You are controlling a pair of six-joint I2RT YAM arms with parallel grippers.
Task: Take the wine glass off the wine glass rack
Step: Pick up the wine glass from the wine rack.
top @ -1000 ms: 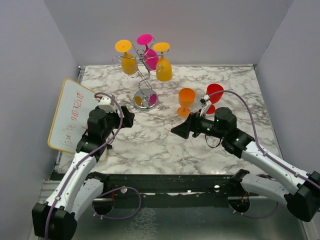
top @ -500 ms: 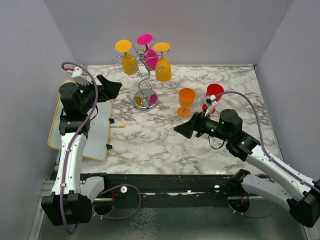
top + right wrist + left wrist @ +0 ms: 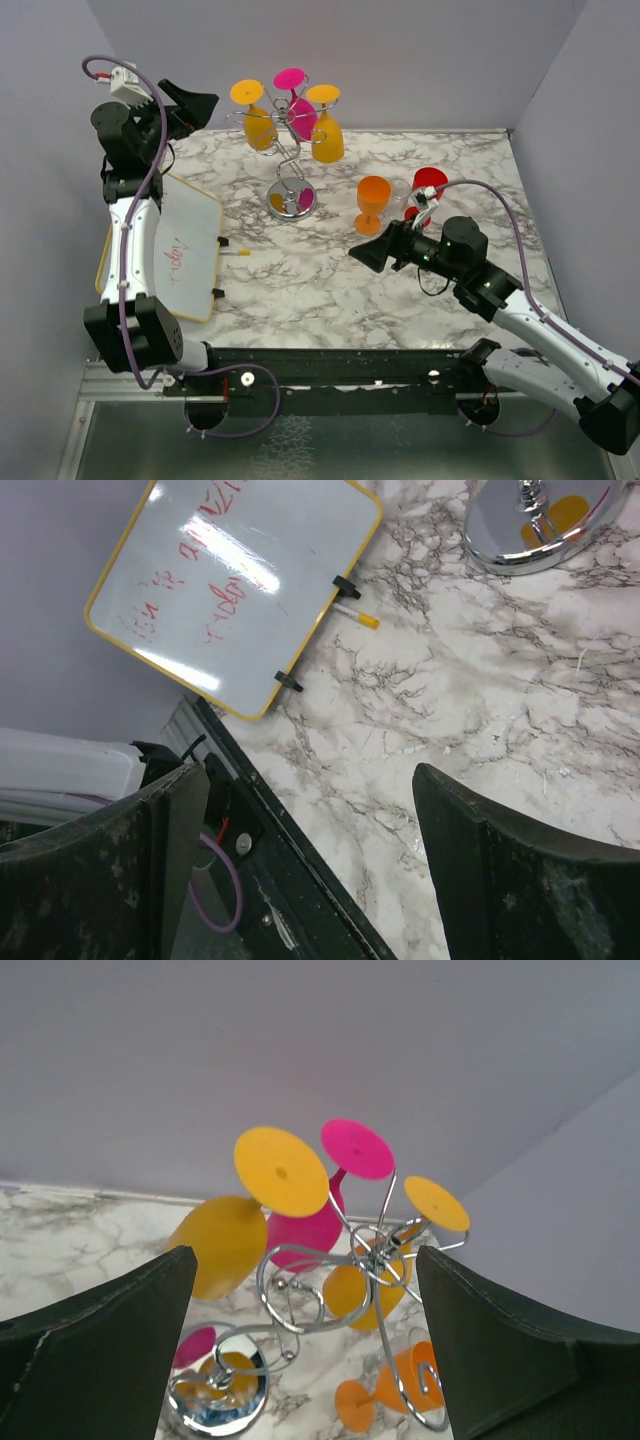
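The chrome wine glass rack (image 3: 288,150) stands at the back middle on its round mirror base (image 3: 291,199). Three wine glasses hang upside down on it: a yellow one (image 3: 258,127) on the left, a pink one (image 3: 301,116) in the middle and a yellow one (image 3: 328,140) on the right. My left gripper (image 3: 203,104) is open and empty, raised level with the rack's top and just left of it. In the left wrist view the rack (image 3: 300,1285) and the left yellow glass (image 3: 215,1245) lie between my open fingers. My right gripper (image 3: 364,255) is open and empty, well above the table.
An orange glass (image 3: 372,203) and a red glass (image 3: 428,188) stand on the marble table (image 3: 300,270) right of the rack. A yellow-framed whiteboard (image 3: 170,250) lies at the left edge, with a small marker (image 3: 238,252) beside it. Grey walls close in the back and sides.
My left arm rose and swung from above the whiteboard to the back left, up beside the rack's top. The whiteboard's right part now lies uncovered. The right arm barely moved.
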